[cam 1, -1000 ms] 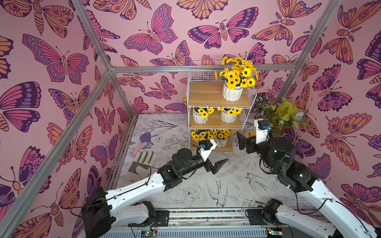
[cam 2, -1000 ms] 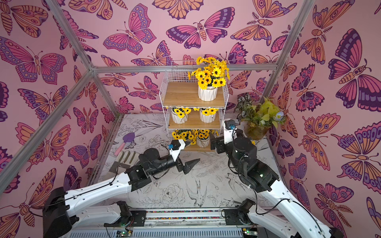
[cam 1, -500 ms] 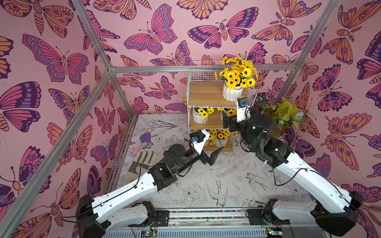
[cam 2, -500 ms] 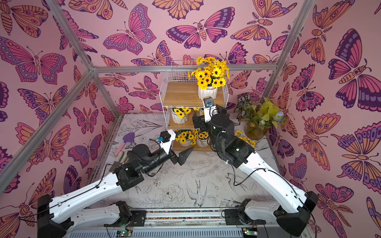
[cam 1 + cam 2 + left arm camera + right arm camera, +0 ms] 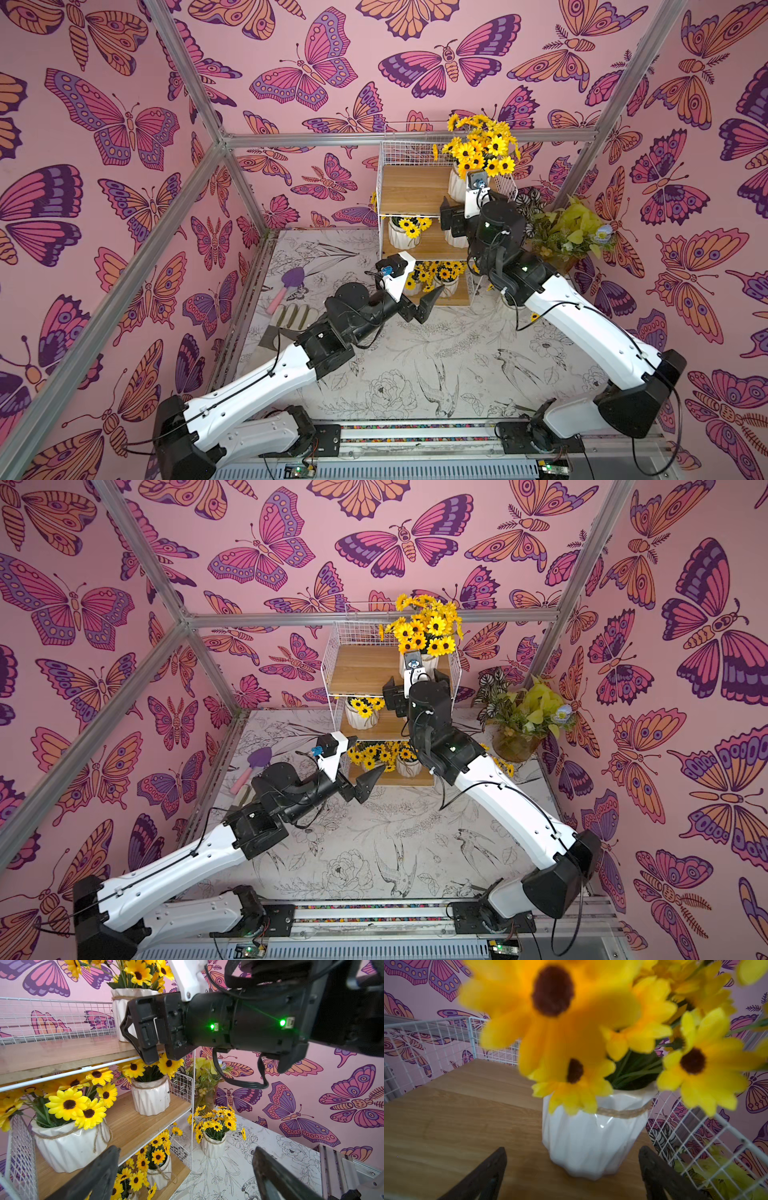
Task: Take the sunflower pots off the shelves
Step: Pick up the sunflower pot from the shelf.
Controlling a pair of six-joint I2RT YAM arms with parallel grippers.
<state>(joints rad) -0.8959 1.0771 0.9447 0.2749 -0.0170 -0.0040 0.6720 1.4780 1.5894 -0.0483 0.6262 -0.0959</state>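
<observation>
The shelves [image 5: 411, 191] [image 5: 357, 667] stand at the back. One sunflower pot [image 5: 457, 187] [image 5: 591, 1142] is on the top board. My right gripper [image 5: 572, 1149] [image 5: 133, 1030] is open at it, a finger on either side and neither touching. The middle board carries two pots [image 5: 70, 1147] [image 5: 150, 1099]. A pot [image 5: 159, 1174] [image 5: 446, 284] stands on the bottom board, with more sunflowers beside it. Another pot [image 5: 213, 1146] stands on the floor to the right of the rack. My left gripper [image 5: 419, 297] [image 5: 187, 1151] hangs open and empty before the lower tiers.
A brownish pot of yellow-green leaves [image 5: 569, 237] [image 5: 519, 737] sits right of the rack. A purple trowel [image 5: 291, 278] and gloves [image 5: 295, 313] lie at the left floor edge. White wire grid [image 5: 695, 1132] closes the shelf sides. Pink walls surround the floor.
My right gripper has risen from near the middle tier to the top board, closing in on its pot. The left gripper has moved forward toward the rack.
</observation>
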